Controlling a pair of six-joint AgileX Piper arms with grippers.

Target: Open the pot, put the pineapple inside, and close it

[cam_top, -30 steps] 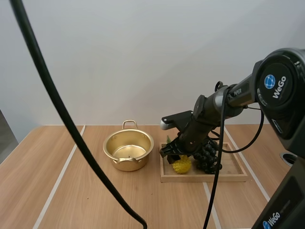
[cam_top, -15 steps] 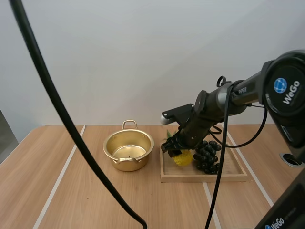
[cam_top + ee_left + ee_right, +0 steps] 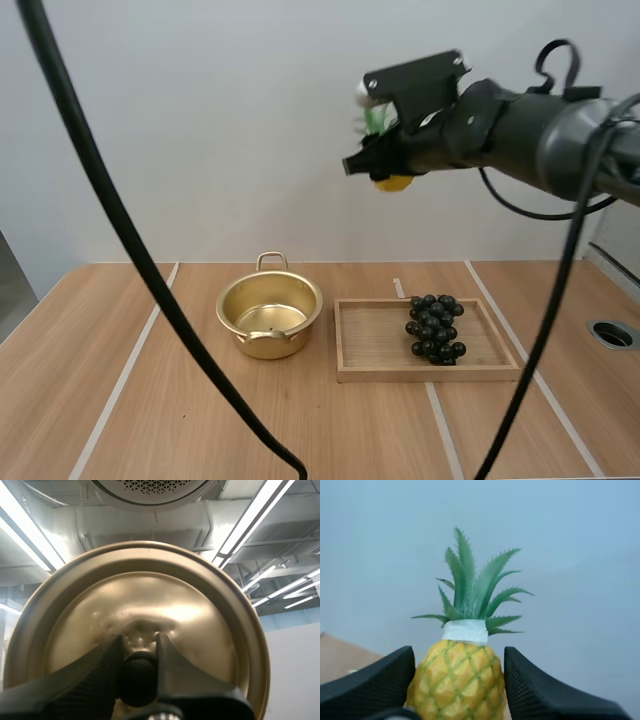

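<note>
The small yellow plastic pineapple (image 3: 456, 677) with a green leafy crown is way up in the air, high over the light wooden table (image 3: 90, 350), up above the tray side and right of the pot. Its long axis runs roughly upright, with the crown pointing up and the yellow body hanging at the bottom. There's a white band right where the leaves meet the fruit. The right gripper (image 3: 380, 172) is clamped on the fruit's body, one black finger on each side.

Down on the table, the round gold metal pot (image 3: 300, 292) sits open with its loop handle at the far side. Just beside it on the right is the shallow rectangular wooden tray (image 3: 375, 345), and a dark bunch of grapes (image 3: 433, 328) lies in the tray's right half.

The left gripper (image 3: 137, 660) is pinching the black knob (image 3: 136, 682) of the round gold lid (image 3: 200, 620), which is lifted up toward the ceiling.
</note>
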